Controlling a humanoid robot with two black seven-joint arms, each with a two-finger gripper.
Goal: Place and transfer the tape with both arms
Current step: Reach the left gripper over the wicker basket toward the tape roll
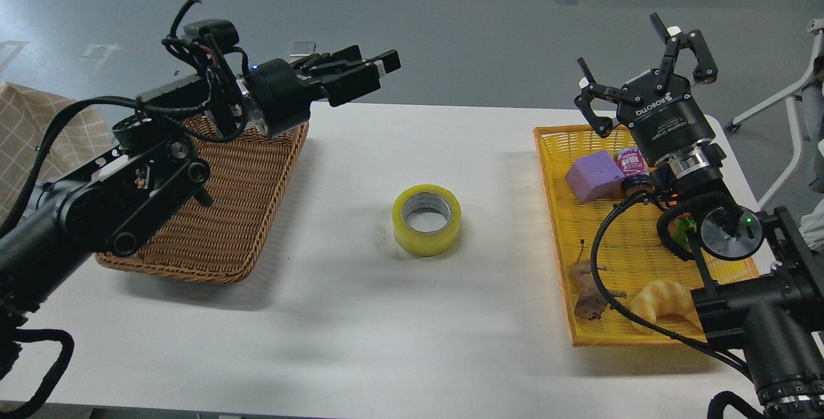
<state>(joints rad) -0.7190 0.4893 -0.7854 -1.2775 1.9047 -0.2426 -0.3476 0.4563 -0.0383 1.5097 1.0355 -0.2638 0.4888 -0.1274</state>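
The tape (426,219), a yellow roll with a grey core, lies flat in the middle of the white table (360,329), hole up. My left gripper (381,71) points to the right above the table's far edge, beyond the brown basket's far right corner, up and left of the tape. Its fingers stand wide apart and hold nothing. My right gripper (637,78) is wide open and empty, raised over the far end of the yellow tray, well to the right of the tape.
An empty brown wicker basket (212,213) stands at the left. A yellow tray (553,226) at the right holds a purple block (592,176), a small can (631,163), a toy animal (589,297) and a croissant toy (663,300).
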